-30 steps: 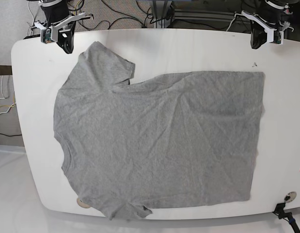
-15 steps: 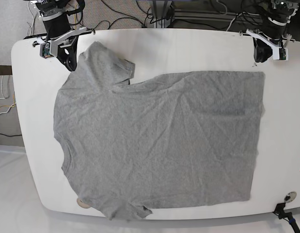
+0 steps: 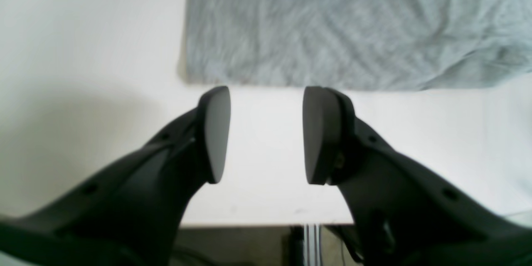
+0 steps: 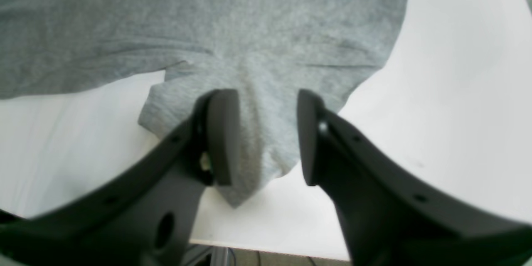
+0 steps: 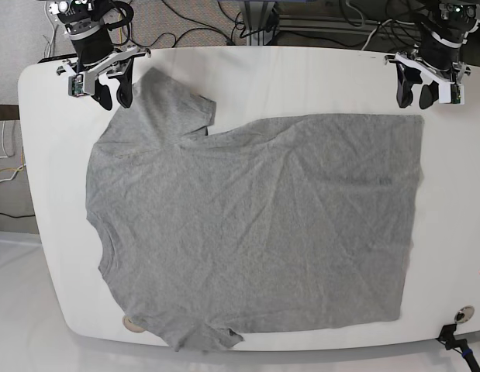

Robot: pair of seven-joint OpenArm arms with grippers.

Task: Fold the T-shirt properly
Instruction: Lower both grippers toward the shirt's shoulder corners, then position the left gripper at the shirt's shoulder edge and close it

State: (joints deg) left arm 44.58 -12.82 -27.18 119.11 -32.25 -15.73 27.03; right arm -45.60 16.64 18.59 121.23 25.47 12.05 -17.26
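One soft grey cotton T-shirt (image 5: 255, 225) spread flat on white rectangular table (image 5: 302, 77); light, limp, drapes when lifted. Far edge: right gripper (image 4: 264, 133) gaping over sleeve (image 4: 257, 104), left gripper (image 3: 266, 133) gaping beside hem corner (image 3: 195, 70). Pinch both there.

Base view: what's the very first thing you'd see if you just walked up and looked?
A big gray T-shirt lies spread flat over most of the white table, its collar toward the left. At the far edge, two black grippers hang open: the right gripper over the far sleeve, the left gripper above bare table just past the shirt's hem corner.
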